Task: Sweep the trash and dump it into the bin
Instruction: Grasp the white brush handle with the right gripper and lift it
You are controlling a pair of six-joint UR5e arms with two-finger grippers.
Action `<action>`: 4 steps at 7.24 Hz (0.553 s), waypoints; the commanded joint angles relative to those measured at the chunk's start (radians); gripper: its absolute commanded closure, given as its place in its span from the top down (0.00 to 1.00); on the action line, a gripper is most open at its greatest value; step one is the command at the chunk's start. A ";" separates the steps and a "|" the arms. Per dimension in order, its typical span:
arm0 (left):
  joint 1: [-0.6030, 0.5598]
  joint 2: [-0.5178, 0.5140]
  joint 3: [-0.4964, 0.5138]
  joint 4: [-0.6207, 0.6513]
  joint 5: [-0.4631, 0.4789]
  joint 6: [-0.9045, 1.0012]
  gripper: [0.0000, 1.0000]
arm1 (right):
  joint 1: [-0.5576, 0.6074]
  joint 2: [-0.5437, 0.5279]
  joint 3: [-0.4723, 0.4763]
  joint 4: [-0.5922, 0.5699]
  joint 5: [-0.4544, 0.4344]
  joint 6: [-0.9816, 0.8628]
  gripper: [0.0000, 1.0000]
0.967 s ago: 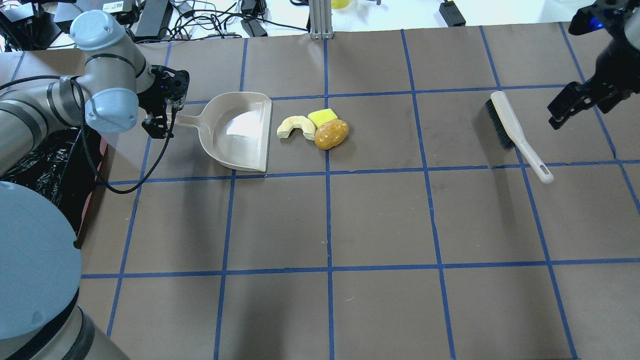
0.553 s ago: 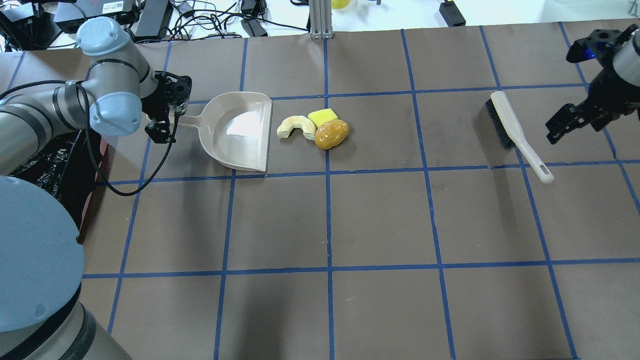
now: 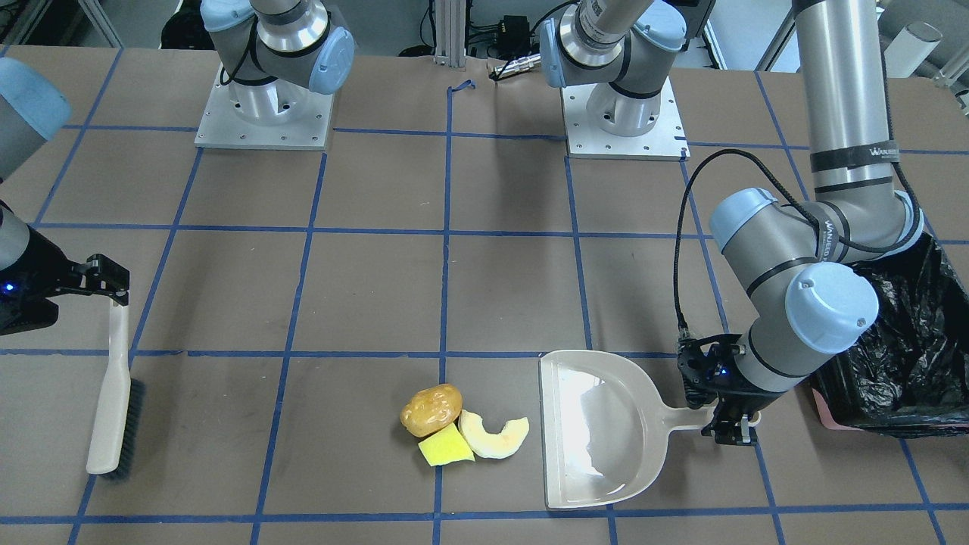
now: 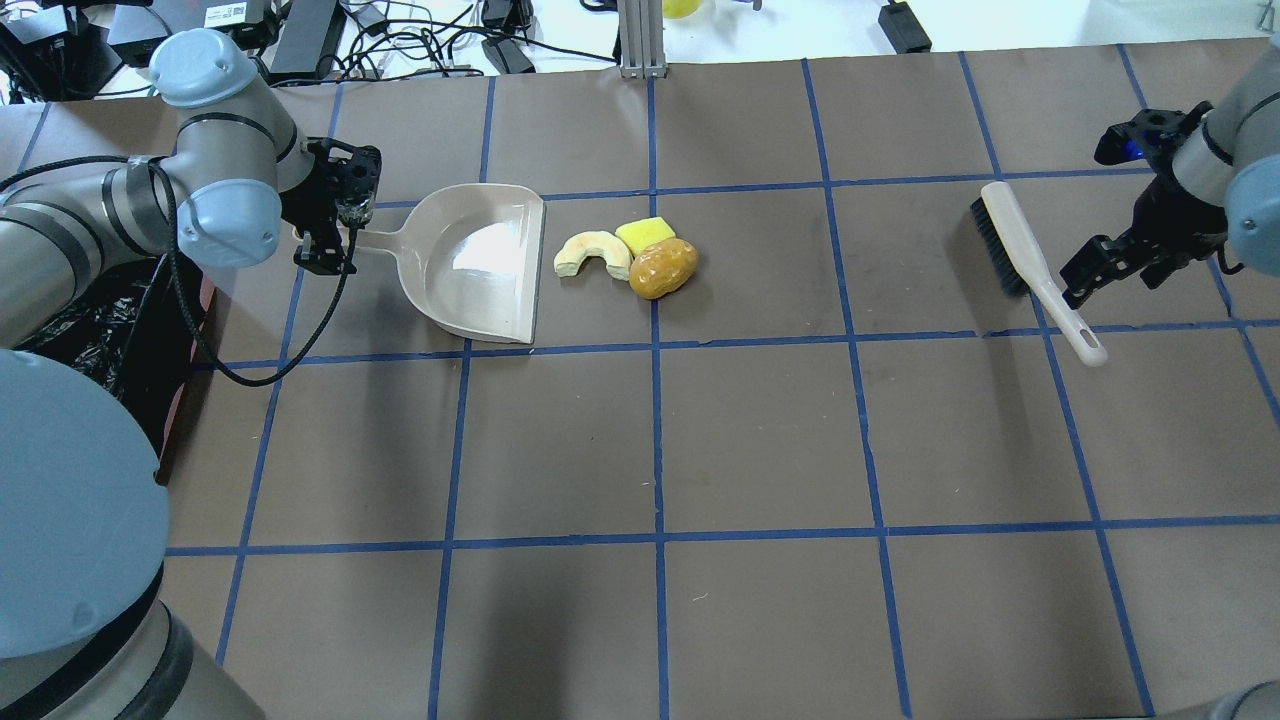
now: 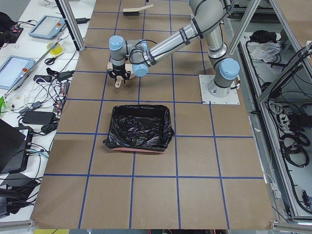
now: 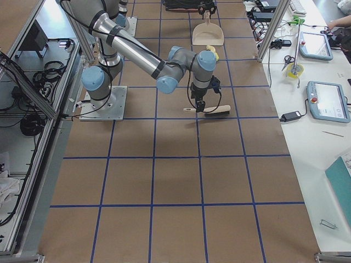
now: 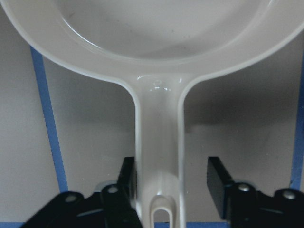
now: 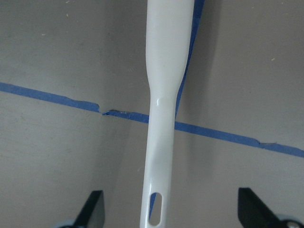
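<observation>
Three trash pieces [image 4: 630,255] sit on the worktop [image 4: 760,440] at 3 o'clock of the dustpan [image 4: 480,265], just off its mouth. The left hand [image 7: 172,185], fingers spread, straddles the dustpan handle. The right hand [image 8: 171,209], likewise spread (nothing gripped), is coming down over the handle of the brush [image 4: 1020,255], which lies 11-to-5 o'clock farther out.

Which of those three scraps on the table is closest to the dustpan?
The pale cream crescent rind: it lies just off the open edge of the dustpan, while the yellow wedge and golden-brown lump sit beyond it.
</observation>
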 commanded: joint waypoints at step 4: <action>-0.024 0.022 0.002 0.005 0.083 0.012 0.00 | 0.006 0.079 0.001 -0.021 -0.005 0.011 0.97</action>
